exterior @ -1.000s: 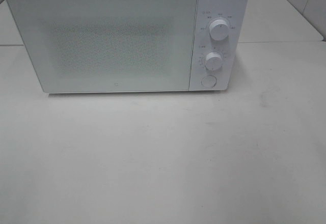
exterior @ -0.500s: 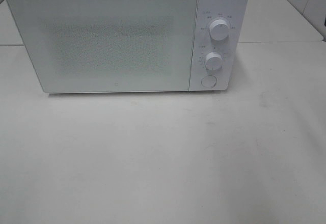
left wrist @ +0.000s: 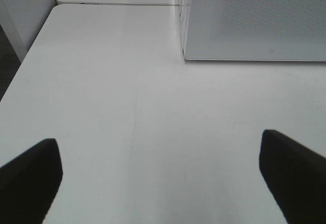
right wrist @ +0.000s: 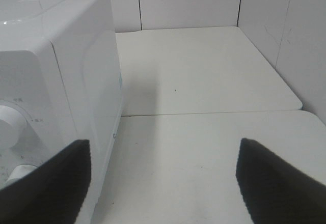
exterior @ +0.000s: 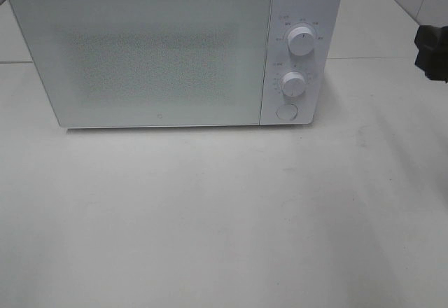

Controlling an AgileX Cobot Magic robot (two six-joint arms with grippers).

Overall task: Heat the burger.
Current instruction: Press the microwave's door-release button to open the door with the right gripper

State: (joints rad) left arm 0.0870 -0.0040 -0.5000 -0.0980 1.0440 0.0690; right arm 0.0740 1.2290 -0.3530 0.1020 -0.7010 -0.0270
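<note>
The burger is out of view in every frame. A white microwave [exterior: 140, 56] stands at the back of the table with its door shut; nothing shows through the speckled door. My left gripper [left wrist: 160, 183] is open over bare table, in front of the microwave's [left wrist: 254, 20] left corner. My right gripper [right wrist: 163, 193] is open and empty beside the microwave's [right wrist: 66, 71] right side. In the high view only a dark part of the right gripper [exterior: 432, 52] shows at the right edge.
The microwave's panel carries two round knobs [exterior: 301, 42] [exterior: 294, 84] and a round button [exterior: 286, 112]. A white table [exterior: 224, 210] spreads in front. Tiled walls [right wrist: 204, 2] close off the back and right.
A dark part of the right arm has come into the high view at its right edge. The microwave has not moved.
</note>
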